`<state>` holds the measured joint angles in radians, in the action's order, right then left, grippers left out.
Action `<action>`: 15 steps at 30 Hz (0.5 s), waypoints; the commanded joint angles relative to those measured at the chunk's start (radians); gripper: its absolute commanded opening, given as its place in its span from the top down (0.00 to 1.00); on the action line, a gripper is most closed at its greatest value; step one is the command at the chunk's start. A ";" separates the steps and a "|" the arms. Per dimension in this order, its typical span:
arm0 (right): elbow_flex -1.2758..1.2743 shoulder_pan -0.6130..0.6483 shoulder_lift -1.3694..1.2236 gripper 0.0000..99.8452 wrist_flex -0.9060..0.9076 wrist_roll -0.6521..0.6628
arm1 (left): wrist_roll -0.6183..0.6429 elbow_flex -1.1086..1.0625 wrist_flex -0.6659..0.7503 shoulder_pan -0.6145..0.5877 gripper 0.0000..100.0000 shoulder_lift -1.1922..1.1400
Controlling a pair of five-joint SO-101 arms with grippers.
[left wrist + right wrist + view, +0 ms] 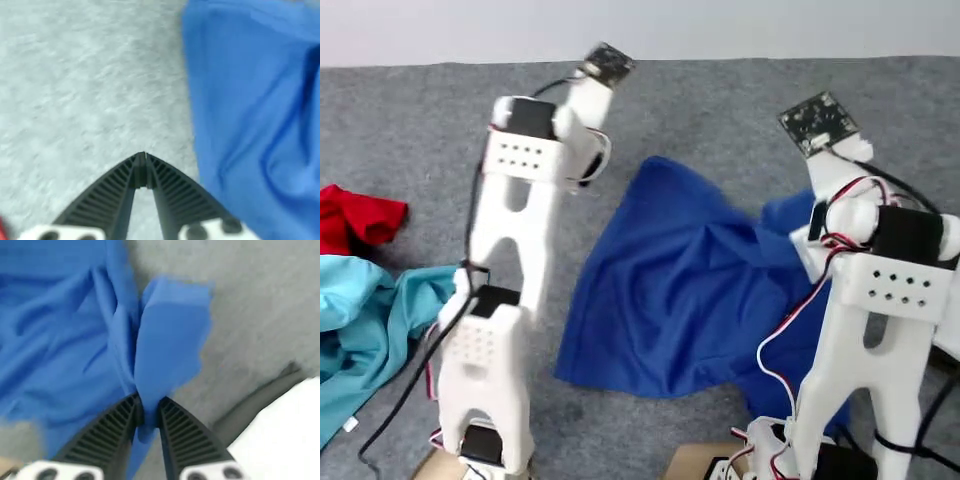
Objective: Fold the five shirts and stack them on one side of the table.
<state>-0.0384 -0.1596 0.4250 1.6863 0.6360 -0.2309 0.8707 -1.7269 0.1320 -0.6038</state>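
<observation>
My left hand (142, 164) together over bare desk (75, 90) beside the blue shirt (680, 280), my right hand (148, 407) clamped on its fold (teal shirt (365, 310) and red shirt (355, 220) well aside)

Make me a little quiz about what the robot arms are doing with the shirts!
1. True or false: the left tool is gripping the blue shirt.
2. What does the right tool pinch? A a yellow shirt, B a green towel, C the blue shirt.
3. Fill in: the high view shows shirts in ___ colours.
Key: 1 false, it is shut on nothing, over the grey table. 2 C. 3 three: blue, the red shirt and the teal shirt.
</observation>
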 commanded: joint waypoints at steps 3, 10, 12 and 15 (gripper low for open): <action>0.034 -0.013 0.039 0.99 0.107 0.011 | -0.003 -0.137 -0.028 -0.034 1.00 0.239; -0.209 -0.077 0.122 0.99 0.104 0.081 | -0.005 -0.338 -0.026 -0.060 1.00 0.417; -0.281 -0.090 0.177 0.99 0.104 0.101 | -0.005 -0.367 -0.026 -0.086 1.00 0.445; -0.390 -0.116 0.271 0.99 0.104 0.147 | -0.005 -0.400 -0.026 -0.124 1.00 0.468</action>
<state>-0.3667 -0.2470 0.5984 1.7507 0.7388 -0.2309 0.4841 -1.7285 0.0384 -0.2064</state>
